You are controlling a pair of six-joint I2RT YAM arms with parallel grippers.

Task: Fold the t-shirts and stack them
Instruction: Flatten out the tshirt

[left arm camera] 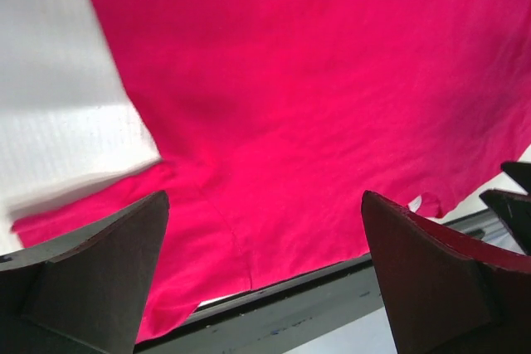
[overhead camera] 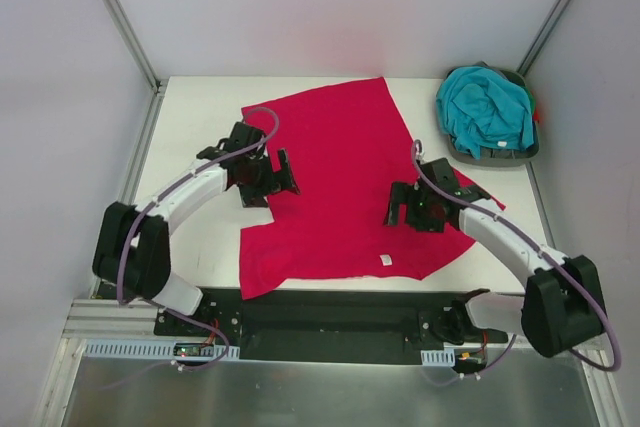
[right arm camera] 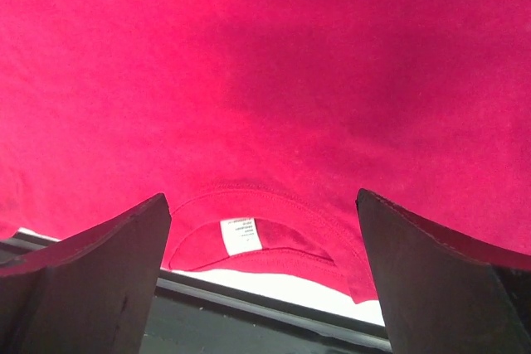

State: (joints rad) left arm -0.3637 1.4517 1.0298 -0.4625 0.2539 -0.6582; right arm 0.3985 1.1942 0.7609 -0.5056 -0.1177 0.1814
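Observation:
The crimson-red t-shirt (overhead camera: 340, 182) lies spread flat on the white table (overhead camera: 195, 117), its collar and small white tag (overhead camera: 385, 260) near the front edge. My left gripper (overhead camera: 272, 182) hovers open over the shirt's left edge, where the left wrist view shows red cloth (left arm camera: 315, 80) below the empty, wide-apart jaws (left arm camera: 264, 205). Over the shirt's right side, my right gripper (overhead camera: 412, 209) stands open too. In the right wrist view the collar and tag (right arm camera: 239, 235) sit between its spread fingers (right arm camera: 261, 196), untouched. The teal t-shirt (overhead camera: 485, 107) is crumpled in the tray.
A dark grey-green tray (overhead camera: 500, 155) holding the teal shirt sits at the back right corner. White walls with metal posts close in the table on three sides. A dark rail (overhead camera: 330, 307) runs along the front edge by the arm bases.

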